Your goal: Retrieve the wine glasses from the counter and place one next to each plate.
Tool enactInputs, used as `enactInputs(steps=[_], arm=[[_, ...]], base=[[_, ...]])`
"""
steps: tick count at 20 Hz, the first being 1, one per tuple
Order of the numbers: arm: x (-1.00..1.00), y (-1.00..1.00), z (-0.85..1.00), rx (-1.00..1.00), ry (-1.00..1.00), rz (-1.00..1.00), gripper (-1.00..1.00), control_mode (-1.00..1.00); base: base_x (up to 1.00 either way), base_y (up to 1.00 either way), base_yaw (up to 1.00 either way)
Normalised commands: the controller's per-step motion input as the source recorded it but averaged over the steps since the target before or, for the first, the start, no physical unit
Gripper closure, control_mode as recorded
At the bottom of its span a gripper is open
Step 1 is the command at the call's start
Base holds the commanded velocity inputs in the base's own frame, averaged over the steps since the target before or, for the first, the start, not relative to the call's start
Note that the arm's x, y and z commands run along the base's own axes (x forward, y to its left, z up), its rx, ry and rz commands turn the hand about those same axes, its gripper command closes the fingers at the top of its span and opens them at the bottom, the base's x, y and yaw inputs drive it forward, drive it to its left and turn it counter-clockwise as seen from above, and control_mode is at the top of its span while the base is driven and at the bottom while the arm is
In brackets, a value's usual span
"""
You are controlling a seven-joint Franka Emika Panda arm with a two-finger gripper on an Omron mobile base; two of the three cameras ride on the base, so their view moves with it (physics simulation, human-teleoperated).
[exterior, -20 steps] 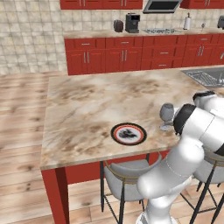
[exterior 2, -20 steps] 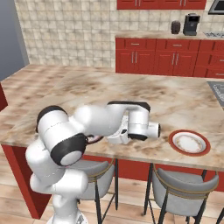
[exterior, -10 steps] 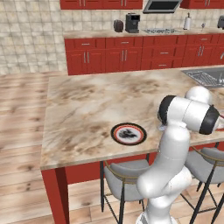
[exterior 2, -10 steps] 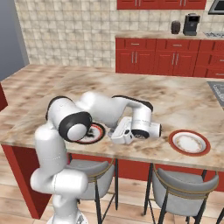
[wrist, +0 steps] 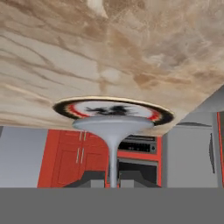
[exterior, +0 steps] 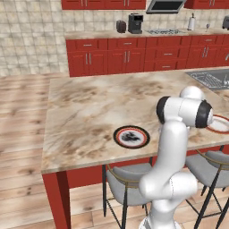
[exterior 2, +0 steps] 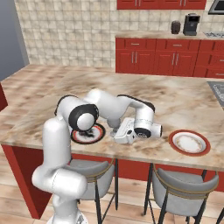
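The hand view is rolled upside down. In it a grey-blue wine glass [wrist: 113, 126] shows its round foot and thin stem, with the gripper [wrist: 112, 179] shut on the stem between the dark fingertips [wrist: 89, 179]. Just beyond the foot lies the black-rimmed plate [wrist: 114, 109] on the marbled island top [wrist: 131, 52]. From the right base view the gripper [exterior 2: 119, 134] hangs low over the island, just right of the black-rimmed plate [exterior 2: 87, 133]. The red-rimmed plate [exterior 2: 189, 142] lies further right. My own arm hides the hand in the left base view.
The counter [exterior: 103, 35] with red cabinets runs along the back wall, carrying a coffee machine [exterior: 135, 23], a hob [exterior: 163, 31] and a paper towel roll [exterior: 192, 21]. A sink [exterior: 210, 78] sits in the island's far right. Stools [exterior 2: 175, 183] stand under the island's near edge.
The arm's elbow has swung up and across, now hiding the glass in the left base view. The hand with the glass has shifted slightly toward the black-rimmed plate.
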Motion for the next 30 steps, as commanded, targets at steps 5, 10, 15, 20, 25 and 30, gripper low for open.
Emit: enactInputs(steps=[5,10,15,20,25,30], arm=[[0.27,0.01,-0.27,-0.01,0.00,0.00,1.00,-1.00],[0.27,0.02,-0.25,-0.02,0.00,0.00,1.00,-1.00],[0.30,0.16,-0.27,-0.01,0.00,0.00,1.00,-1.00],[0.24,0.04,-0.28,0.00,0.00,0.00,1.00,-1.00],[0.29,-0.02,-0.38,0.00,0.00,0.01,1.00,-1.00],[0.04,0.00,-0.33,-0.02,0.00,0.01,-1.00,-1.00]], base=[[0.00,0.00,0.00],[0.00,0.00,0.00],[0.00,0.00,0.00],[0.00,0.00,0.00],[0.00,0.00,0.00],[0.00,0.00,0.00]])
